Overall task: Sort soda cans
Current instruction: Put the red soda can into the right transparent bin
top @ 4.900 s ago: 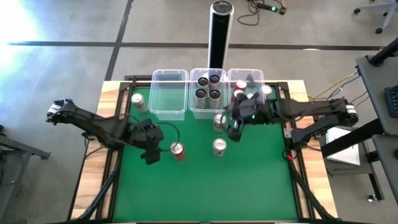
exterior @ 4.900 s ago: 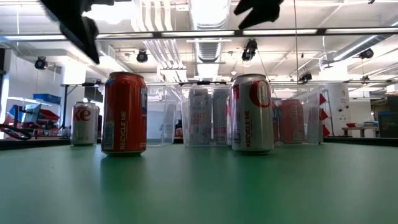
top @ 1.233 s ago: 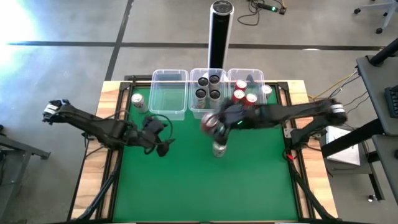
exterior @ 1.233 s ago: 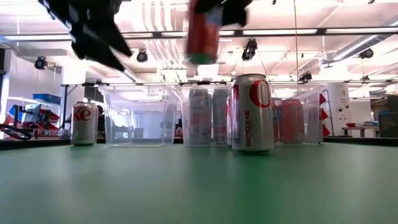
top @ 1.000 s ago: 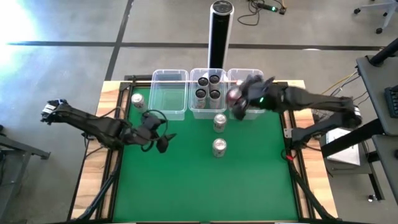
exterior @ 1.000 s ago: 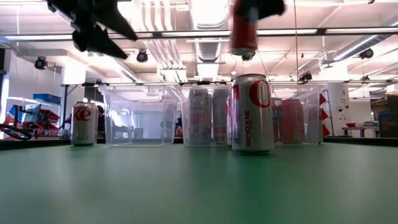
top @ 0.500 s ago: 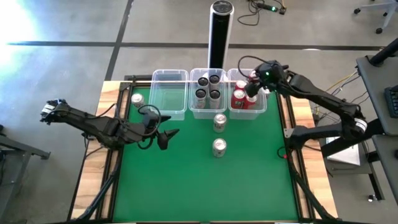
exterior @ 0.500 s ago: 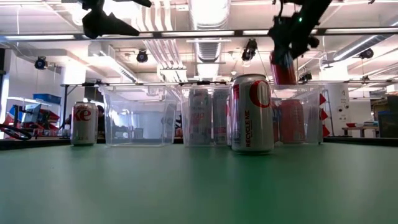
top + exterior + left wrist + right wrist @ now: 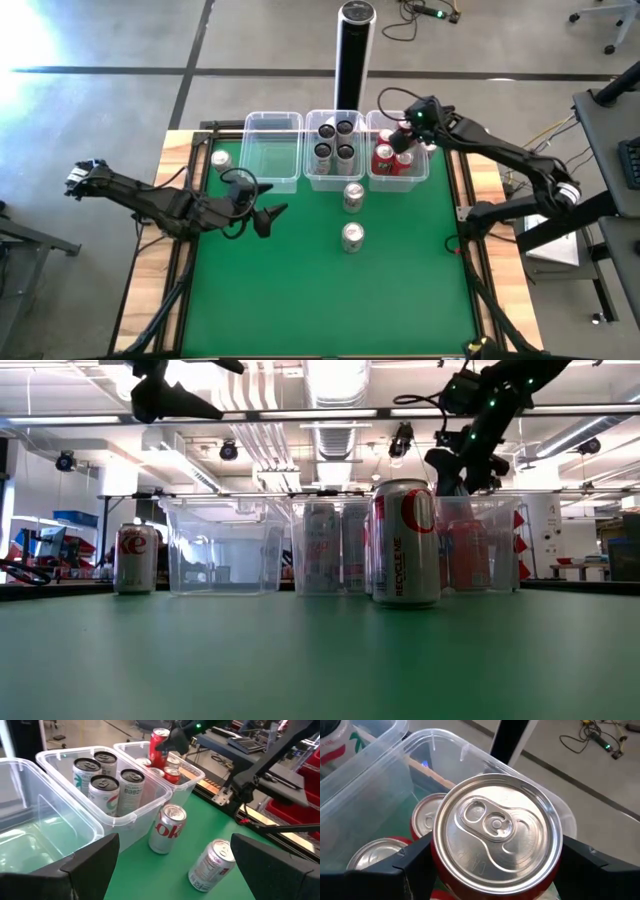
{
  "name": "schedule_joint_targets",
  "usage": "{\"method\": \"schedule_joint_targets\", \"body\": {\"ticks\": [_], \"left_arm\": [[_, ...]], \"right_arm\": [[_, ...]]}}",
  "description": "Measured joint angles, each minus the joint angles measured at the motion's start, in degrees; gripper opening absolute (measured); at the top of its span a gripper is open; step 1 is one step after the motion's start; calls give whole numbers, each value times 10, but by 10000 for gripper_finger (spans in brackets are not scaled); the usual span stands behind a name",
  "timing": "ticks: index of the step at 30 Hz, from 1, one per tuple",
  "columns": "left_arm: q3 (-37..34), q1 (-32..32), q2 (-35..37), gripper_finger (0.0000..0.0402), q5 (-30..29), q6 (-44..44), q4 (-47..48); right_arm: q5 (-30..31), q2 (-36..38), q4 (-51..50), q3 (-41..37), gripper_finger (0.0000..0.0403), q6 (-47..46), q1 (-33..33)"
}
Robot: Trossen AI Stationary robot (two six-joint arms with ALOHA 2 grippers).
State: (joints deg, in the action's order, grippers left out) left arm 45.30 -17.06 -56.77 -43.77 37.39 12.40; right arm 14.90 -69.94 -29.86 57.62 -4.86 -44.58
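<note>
My right gripper [image 9: 407, 135] is shut on a red soda can [image 9: 497, 827] over the right clear bin [image 9: 424, 165], which holds other red cans [image 9: 426, 820]. The middle bin [image 9: 310, 178] holds several silver-white cans [image 9: 102, 785]. The left bin [image 9: 272, 150] has no cans in it. Two silver-white cans [image 9: 352, 196] [image 9: 351, 237] stand on the green mat in front of the bins. A third [image 9: 222, 162] stands left of the left bin. My left gripper [image 9: 268, 215] hovers open over the mat's left part and holds nothing. My right gripper pinches the red can by its side wall [image 9: 436, 862] just under the silver top, one finger [image 9: 415, 865] on either side. The fingers slant down from the table's right. The can is upright, top up, inside the right bin's opening; its bottom is hidden.
A tall black-and-silver post [image 9: 354, 50] stands just behind the middle bin. The three bins sit side by side along the mat's far edge. The green mat [image 9: 330, 300] is bare near the front edge.
My right gripper has carried the red can from the front of the bins toward the far right, over the right bin, and has lowered it there. The can has stayed upright. My left gripper has drifted slightly toward the right, still open.
</note>
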Motion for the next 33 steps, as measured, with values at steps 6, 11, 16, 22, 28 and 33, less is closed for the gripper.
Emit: {"method": "schedule_joint_targets", "body": {"ticks": [6, 11, 16, 22, 28, 33], "left_arm": [[0, 1, 0, 367, -9, 0, 9], [0, 1, 0, 367, -9, 1, 12], [0, 1, 0, 367, -8, 13, 28], [0, 1, 0, 367, -7, 24, 42], [0, 1, 0, 367, -7, 24, 44], [0, 1, 0, 367, -7, 24, 46]], "right_arm": [[-3, -27, 12, 0, 300, -18, 0], [-3, -56, 25, 0, 300, -37, -1], [-4, -80, 23, 0, 303, -42, -3], [-4, -94, 24, 0, 306, -39, -5], [-3, -108, 25, 0, 311, -17, -6], [-5, -114, 23, 0, 318, -14, -6]]}}
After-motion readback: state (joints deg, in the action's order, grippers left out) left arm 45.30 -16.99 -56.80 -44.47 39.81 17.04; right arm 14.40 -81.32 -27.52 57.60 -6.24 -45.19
